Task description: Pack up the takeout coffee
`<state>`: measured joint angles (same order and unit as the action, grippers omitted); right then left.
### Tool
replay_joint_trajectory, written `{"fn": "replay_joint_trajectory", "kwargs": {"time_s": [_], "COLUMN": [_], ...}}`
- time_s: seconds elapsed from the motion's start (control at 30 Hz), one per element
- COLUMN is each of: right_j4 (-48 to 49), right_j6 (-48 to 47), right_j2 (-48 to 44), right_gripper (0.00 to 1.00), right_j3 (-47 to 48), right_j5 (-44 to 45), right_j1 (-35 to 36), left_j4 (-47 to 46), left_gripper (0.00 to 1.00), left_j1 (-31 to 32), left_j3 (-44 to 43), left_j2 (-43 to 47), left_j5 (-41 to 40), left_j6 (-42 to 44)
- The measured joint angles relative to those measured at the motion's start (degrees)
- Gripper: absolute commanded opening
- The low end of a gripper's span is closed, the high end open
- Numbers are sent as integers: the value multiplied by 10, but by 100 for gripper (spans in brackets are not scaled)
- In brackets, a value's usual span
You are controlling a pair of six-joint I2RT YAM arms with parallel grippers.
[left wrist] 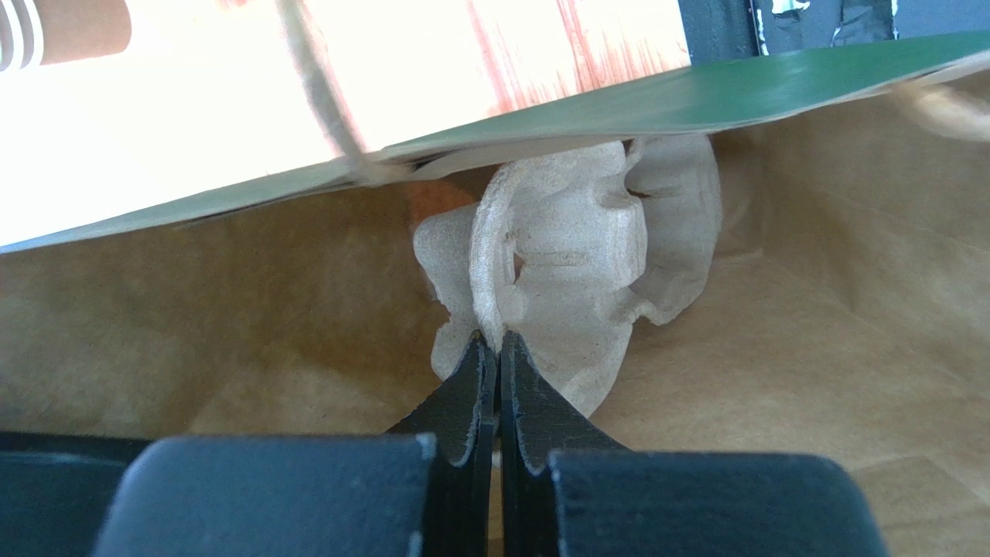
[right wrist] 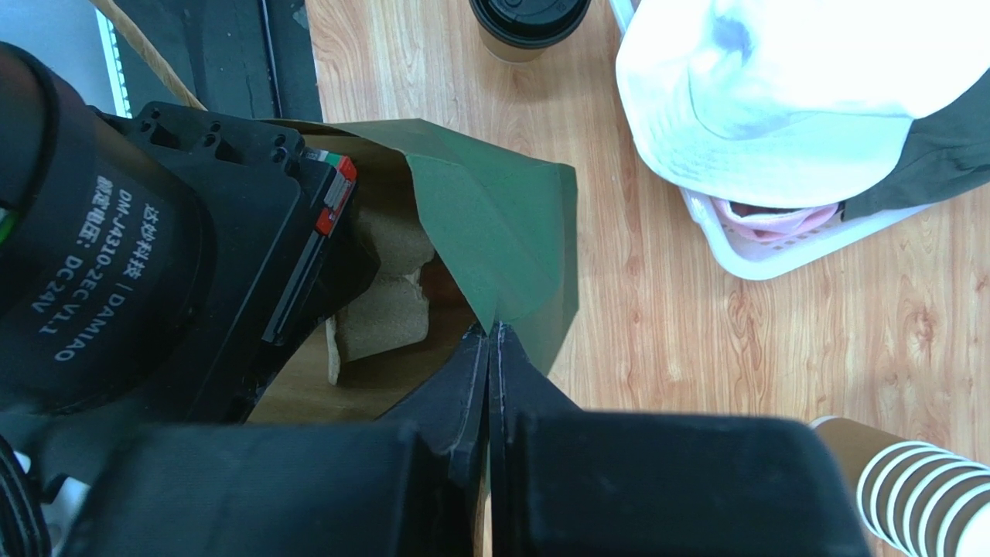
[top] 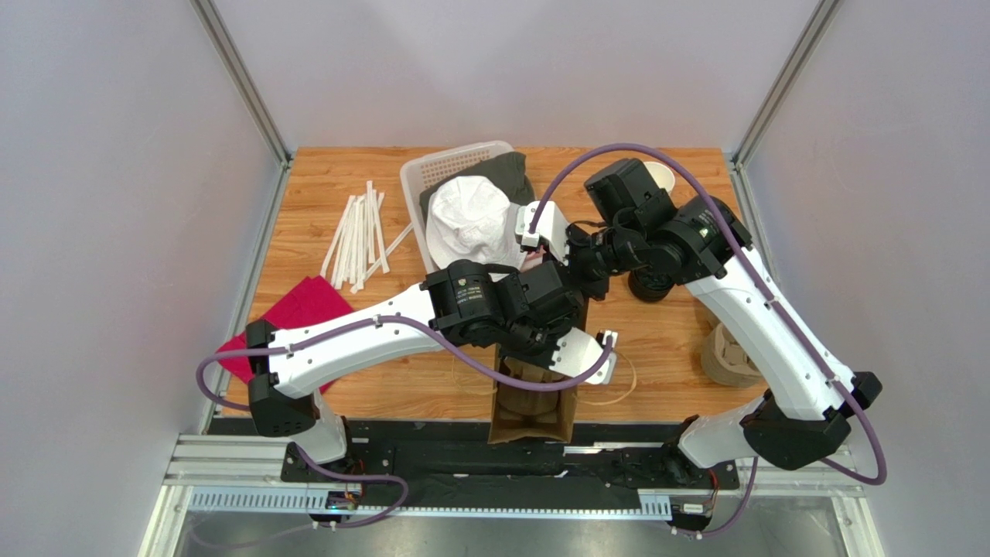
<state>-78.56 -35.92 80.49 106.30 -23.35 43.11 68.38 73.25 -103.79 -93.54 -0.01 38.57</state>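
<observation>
The takeout coffee [right wrist: 529,17], a brown cup with a black lid, stands on the table beyond the bag; from above its lid [top: 648,284] shows half hidden under my right arm. A paper bag [top: 535,412], green outside and brown inside, stands open at the near edge. My left gripper [left wrist: 500,337] reaches inside it and is shut on the rim of a moulded pulp cup carrier [left wrist: 581,250]. Pinching the bag's green top edge [right wrist: 511,221], my right gripper [right wrist: 490,328] is shut and holds the mouth open.
A white basket [top: 418,186] with a white cap [top: 471,221] and dark cloth sits at the back. Paper straws [top: 360,238] and a red cloth [top: 291,319] lie left. A stack of lidless cups [right wrist: 918,493] and a brown stack [top: 726,354] stand right.
</observation>
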Motion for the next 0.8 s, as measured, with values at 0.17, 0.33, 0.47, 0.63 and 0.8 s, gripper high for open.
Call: {"fn": "replay_joint_trajectory", "kwargs": {"time_s": [0.17,0.33,0.47,0.63,0.8], "right_j4": [-1,-1,-1,-1,0], "right_j6": [1,2,2,3,4], "right_j2": [0,1,7,11,11], "right_gripper": [0,0,0,0,0], "right_j3": [-14,-15,-11,-10,-10], "right_j5": [1,-16,-32,-42,-44], "right_j1": [-2,-32,-55,-57,-58], "left_j4": [-5,-11,-9,-1,11], "left_gripper": [0,0,0,0,0], "left_j1": [-6,-12,-14,-16,-16], "left_j3": [0,10,21,21,14], "left_j2": [-4,-5,-7,-11,-19], "left_j5": [9,15,21,36,50], "left_j6": [-1,-2,-4,-14,-21]}}
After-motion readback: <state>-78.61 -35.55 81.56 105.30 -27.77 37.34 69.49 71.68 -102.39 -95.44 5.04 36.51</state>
